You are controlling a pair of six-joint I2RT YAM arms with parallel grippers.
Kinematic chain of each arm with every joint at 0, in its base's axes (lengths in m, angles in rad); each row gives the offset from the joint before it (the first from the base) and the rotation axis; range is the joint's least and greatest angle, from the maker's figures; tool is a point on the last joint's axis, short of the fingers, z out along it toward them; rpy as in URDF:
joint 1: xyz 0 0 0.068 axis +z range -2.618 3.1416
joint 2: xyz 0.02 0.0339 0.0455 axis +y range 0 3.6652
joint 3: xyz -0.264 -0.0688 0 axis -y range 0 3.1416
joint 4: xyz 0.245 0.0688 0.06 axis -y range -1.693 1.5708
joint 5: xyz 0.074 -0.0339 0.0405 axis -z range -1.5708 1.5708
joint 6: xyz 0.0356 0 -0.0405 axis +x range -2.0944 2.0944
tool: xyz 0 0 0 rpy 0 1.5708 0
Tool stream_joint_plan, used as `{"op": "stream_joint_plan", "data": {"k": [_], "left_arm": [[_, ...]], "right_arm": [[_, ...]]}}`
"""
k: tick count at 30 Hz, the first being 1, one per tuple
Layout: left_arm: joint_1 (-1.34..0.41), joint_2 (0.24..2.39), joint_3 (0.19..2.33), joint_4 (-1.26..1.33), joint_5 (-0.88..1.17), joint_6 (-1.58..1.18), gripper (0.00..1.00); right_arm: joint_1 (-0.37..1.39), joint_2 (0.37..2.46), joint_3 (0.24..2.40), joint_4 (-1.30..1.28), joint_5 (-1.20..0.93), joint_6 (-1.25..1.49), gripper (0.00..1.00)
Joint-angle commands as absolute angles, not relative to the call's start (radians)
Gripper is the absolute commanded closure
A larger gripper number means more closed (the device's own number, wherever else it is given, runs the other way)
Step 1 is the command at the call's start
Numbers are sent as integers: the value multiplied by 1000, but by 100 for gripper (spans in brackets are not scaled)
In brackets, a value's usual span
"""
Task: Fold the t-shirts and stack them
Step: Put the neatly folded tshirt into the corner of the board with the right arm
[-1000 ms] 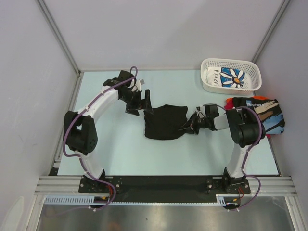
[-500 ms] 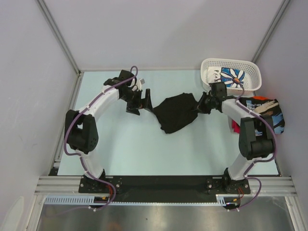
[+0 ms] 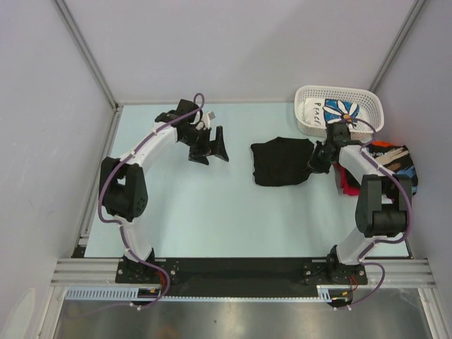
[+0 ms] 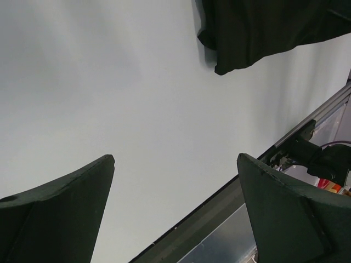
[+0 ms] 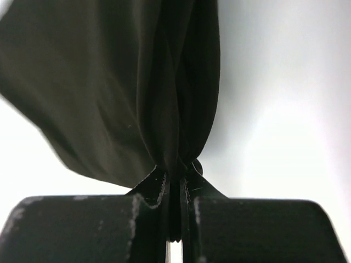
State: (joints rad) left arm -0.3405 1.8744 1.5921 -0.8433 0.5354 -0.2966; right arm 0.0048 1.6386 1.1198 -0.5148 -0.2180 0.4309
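A folded black t-shirt lies on the pale table right of centre; it also shows in the left wrist view and in the right wrist view. My right gripper is shut on its right edge, the cloth bunched between the jaws. My left gripper is open and empty, left of the shirt and apart from it. A stack of black printed shirts with a red one under it lies at the right edge. A white daisy-print shirt sits in the basket.
A white lattice basket stands at the back right. Grey walls close in the back and sides. The table's metal front rail runs along the near edge, also seen in the left wrist view.
My right gripper has dragged the black shirt from the centre to the right, toward the stack. My left gripper stays at the back left, open.
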Motion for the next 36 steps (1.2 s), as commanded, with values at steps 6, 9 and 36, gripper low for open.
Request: {"op": "stream_joint_plan", "data": {"k": [6, 9, 36], "left_arm": [[-337, 1882, 1641, -830, 571, -284, 0], [-341, 1893, 1651, -792, 597, -310, 0], [-492, 2281, 1727, -377, 727, -632, 0]], "right_arm": [[26, 1717, 1112, -652, -169, 402, 60], [34, 1683, 1097, -655, -130, 413, 34], [-43, 1617, 1109, -560, -98, 344, 19]]}}
